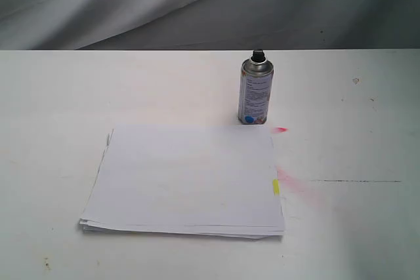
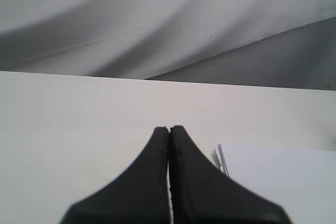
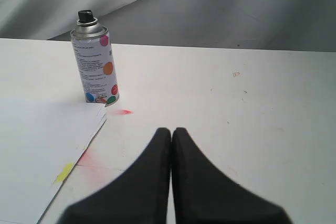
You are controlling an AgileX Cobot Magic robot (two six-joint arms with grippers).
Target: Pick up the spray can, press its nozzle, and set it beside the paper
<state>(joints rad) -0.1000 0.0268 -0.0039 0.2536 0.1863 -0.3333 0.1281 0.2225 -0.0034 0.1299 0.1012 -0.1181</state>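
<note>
The silver spray can (image 1: 255,93) stands upright on the white table just behind the far right corner of the paper (image 1: 187,180). Its black nozzle (image 1: 258,55) caps the top. The right wrist view shows the can (image 3: 95,66) with coloured dots on its label, the nozzle (image 3: 85,15) and the paper's corner (image 3: 42,145) with a yellow tab (image 3: 64,171). My right gripper (image 3: 171,129) is shut and empty, well short of the can. My left gripper (image 2: 169,128) is shut and empty, beside the paper's edge (image 2: 278,177). Neither gripper appears in the exterior view.
Pink paint smears mark the table (image 1: 367,227) right of the paper (image 1: 295,185), with a small red spot (image 1: 281,130) by the can. A thin dark line (image 1: 354,181) runs across the table on the right. Grey cloth (image 1: 197,4) hangs behind the table's far edge.
</note>
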